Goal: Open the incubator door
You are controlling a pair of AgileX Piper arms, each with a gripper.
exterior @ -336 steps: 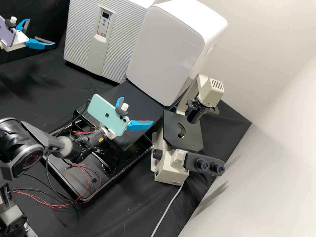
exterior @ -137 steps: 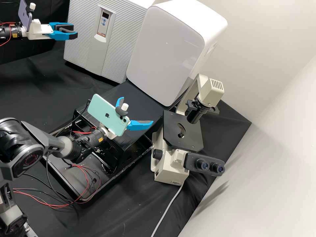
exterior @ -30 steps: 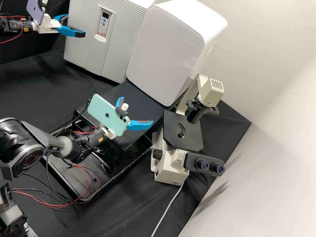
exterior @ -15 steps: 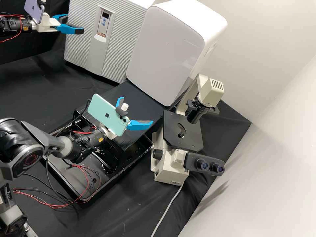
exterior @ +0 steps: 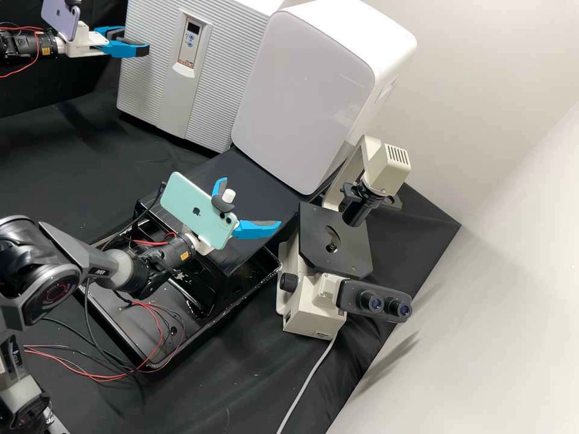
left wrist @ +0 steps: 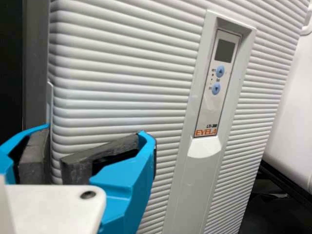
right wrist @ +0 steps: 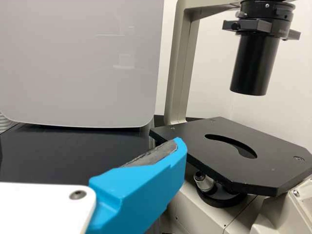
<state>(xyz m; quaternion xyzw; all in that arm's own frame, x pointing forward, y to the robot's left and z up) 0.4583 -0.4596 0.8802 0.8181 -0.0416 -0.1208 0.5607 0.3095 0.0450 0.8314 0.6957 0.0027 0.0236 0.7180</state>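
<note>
The ribbed incubator door [exterior: 146,78], far left on the tabletop [exterior: 78,166], should swing stiffly and rather heavily, best hooked at its left edge [left wrist: 54,70] beside the left pincer [exterior: 134,40], whose fingers stand slightly apart

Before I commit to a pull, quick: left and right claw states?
Left claw: partly open at the incubator's edge; contact, cannot tell.
Right claw: wide open, holding nothing.

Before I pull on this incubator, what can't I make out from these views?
- Inside the incubator: high view, hidden by its front.
- Whether the left gripper touches the incubator's edge: left wrist view, the gripper itself covers the spot.
- Incubator's right flank: high view, behind the white cabinet.
</note>
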